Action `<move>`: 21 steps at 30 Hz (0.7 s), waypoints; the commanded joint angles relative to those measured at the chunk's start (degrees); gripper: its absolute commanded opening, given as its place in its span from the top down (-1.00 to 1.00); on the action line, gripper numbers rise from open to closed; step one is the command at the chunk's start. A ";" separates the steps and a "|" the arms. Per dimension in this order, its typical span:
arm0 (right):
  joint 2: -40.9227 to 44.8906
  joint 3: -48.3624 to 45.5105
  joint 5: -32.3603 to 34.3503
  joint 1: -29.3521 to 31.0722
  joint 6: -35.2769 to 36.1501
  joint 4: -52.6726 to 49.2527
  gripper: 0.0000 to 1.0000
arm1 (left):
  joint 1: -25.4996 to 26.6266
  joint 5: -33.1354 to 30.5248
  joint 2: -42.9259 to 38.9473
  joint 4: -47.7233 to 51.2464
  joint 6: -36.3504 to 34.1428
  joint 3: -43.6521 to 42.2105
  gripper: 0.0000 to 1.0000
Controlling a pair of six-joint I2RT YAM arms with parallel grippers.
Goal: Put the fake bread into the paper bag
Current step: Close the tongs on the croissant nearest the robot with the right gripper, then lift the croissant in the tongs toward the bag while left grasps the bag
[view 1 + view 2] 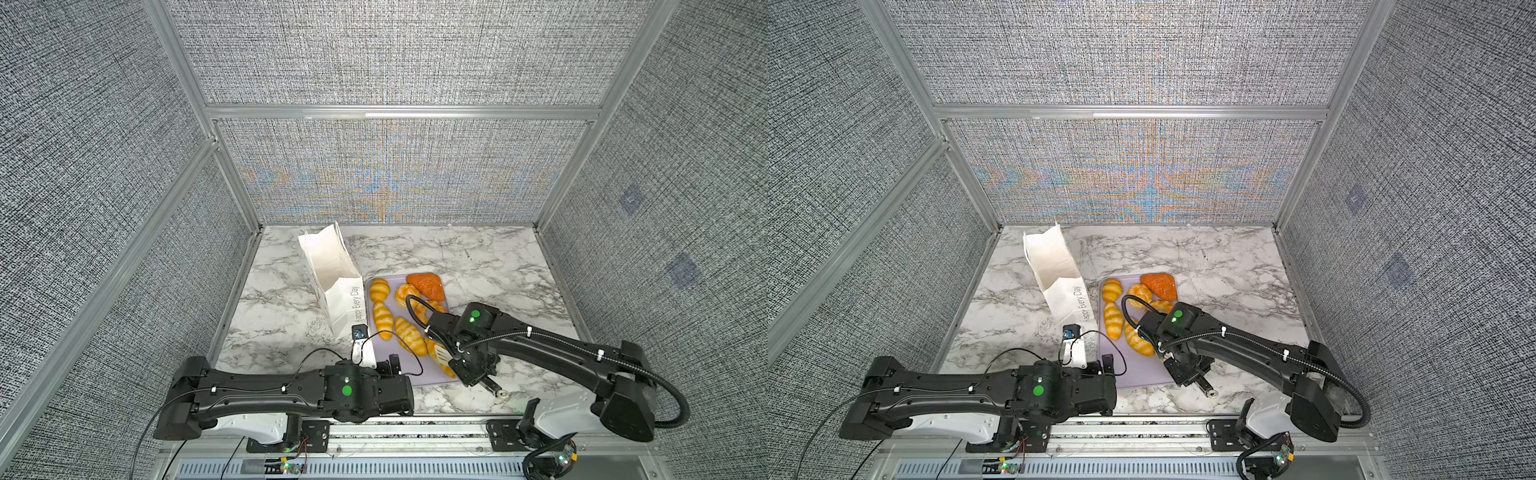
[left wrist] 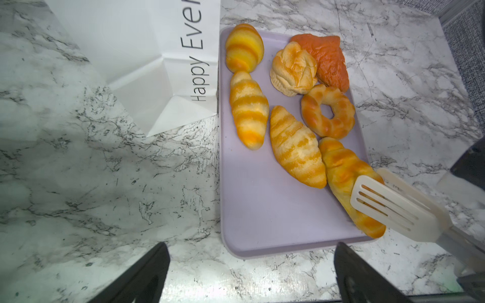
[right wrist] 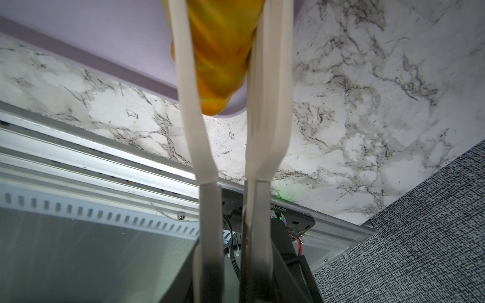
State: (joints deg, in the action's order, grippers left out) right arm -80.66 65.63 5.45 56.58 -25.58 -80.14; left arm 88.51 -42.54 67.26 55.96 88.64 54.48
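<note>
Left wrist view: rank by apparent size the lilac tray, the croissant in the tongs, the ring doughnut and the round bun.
1. lilac tray
2. croissant in the tongs, though it lies nearest the camera
3. ring doughnut and round bun: alike, not ranked

Golden-orange toy pastries (image 2: 295, 147): glossy, smooth.
White paper bag (image 2: 147, 78): matt, creased.
Flat lilac tray (image 2: 262, 210): smooth plastic.
Cream slotted tongs (image 2: 388, 207): matt plastic.
</note>
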 commanded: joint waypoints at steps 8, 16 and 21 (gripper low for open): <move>6.11 2.43 -1.25 -3.20 -0.02 -0.54 0.40 | 0.08 -6.75 -4.41 1.53 -10.76 3.64 -0.99; 9.09 7.82 -2.36 -5.51 2.05 0.02 0.41 | -0.05 -7.55 -6.55 0.81 -17.72 7.10 -0.99; 8.53 11.37 -2.12 -5.91 3.45 -0.61 0.41 | -1.17 -6.73 -9.39 1.33 -21.41 9.45 -0.99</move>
State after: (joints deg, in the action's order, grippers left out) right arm -71.96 75.68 3.29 50.76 -23.16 -80.36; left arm 87.85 -48.90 58.70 56.66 70.78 62.76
